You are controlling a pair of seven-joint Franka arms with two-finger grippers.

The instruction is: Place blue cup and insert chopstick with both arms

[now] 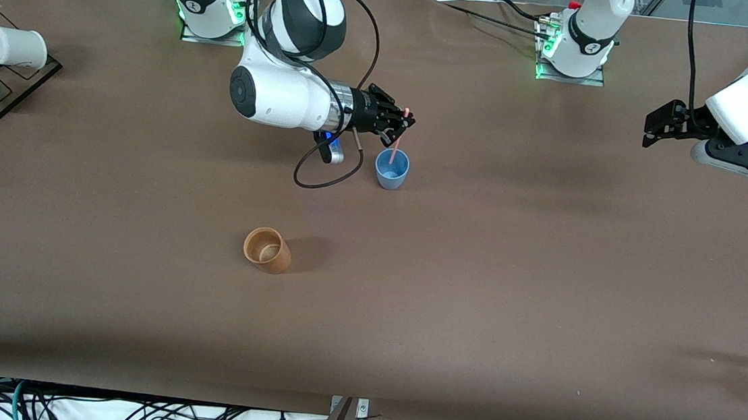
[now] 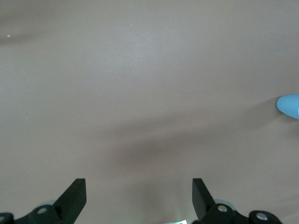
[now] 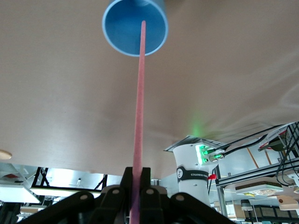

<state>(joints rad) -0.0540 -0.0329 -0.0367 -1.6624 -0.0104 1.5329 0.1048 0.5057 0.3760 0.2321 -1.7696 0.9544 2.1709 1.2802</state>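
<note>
1. The right gripper (image 1: 400,126) pinches the pink chopstick (image 1: 396,146) above the blue cup (image 1: 392,169); its lower tip is inside the cup.
2. The cup stands upright mid-table, farther from the front camera than the tan-orange cup (image 1: 267,249).
3. The left gripper (image 2: 138,198) waits with fingers spread wide over bare table at its own end.

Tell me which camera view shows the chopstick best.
The right wrist view: the chopstick runs full length from the right gripper into the blue cup. The front view shows a short pink sliver; the left wrist view shows none.
</note>
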